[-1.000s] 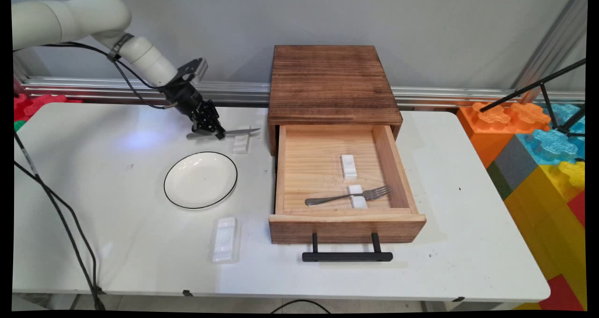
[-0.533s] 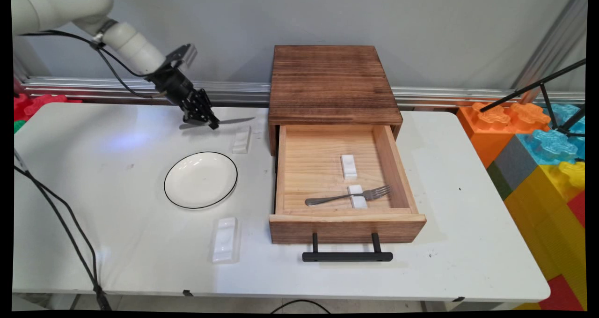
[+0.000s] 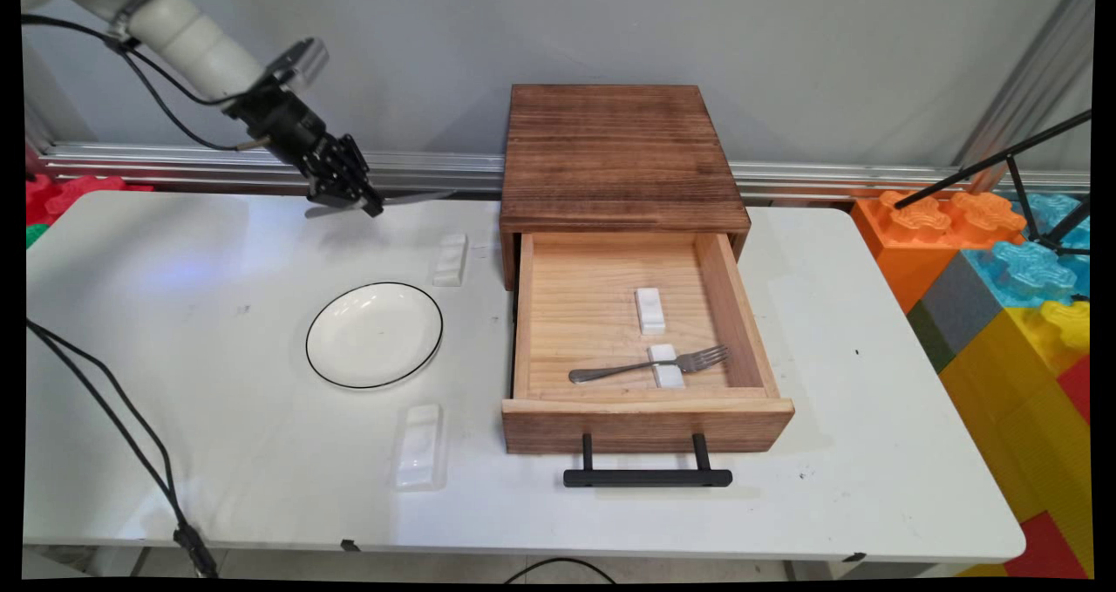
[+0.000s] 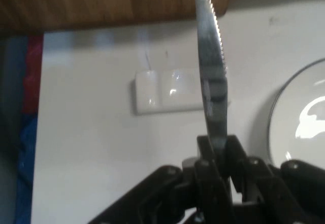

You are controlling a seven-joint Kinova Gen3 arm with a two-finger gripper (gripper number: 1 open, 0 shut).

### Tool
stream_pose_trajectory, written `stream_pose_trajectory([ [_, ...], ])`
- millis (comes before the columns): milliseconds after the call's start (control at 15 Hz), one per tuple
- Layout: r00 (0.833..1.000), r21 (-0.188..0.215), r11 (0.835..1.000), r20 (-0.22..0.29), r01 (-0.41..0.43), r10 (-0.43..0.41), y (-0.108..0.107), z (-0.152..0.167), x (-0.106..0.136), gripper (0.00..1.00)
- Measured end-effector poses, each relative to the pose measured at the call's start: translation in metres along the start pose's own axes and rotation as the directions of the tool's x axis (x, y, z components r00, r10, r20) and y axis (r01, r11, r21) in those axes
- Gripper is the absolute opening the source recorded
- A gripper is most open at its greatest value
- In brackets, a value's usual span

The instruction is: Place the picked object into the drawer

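No text, label, brand or number can be read anywhere.

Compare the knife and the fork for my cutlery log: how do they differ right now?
The knife is clamped in the end effector, up off the table; the fork lies in the open drawer, across a small white rest. The knife has a serrated blade; the fork ends in tines. The knife is above the table's far left; the fork is inside the drawer. Both are plain metal cutlery.
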Motion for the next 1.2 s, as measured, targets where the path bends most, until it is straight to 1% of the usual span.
stream_pose_trajectory([
  [200,1.0,0.004,1.0,-0.026,-0.004,0.004,0.011,-0.023,0.018,0.0],
  [400,0.999,0.007,1.0,-0.044,-0.009,0.009,0.02,-0.036,0.034,0.0],
  [600,0.998,0.011,1.0,-0.065,-0.01,0.011,0.036,-0.048,0.062,0.0],
  [800,0.996,0.015,1.0,-0.083,-0.006,0.007,0.051,-0.053,0.087,0.0],
  [1200,0.993,0.032,0.999,-0.115,0.012,-0.008,0.092,-0.047,0.156,0.0],
])
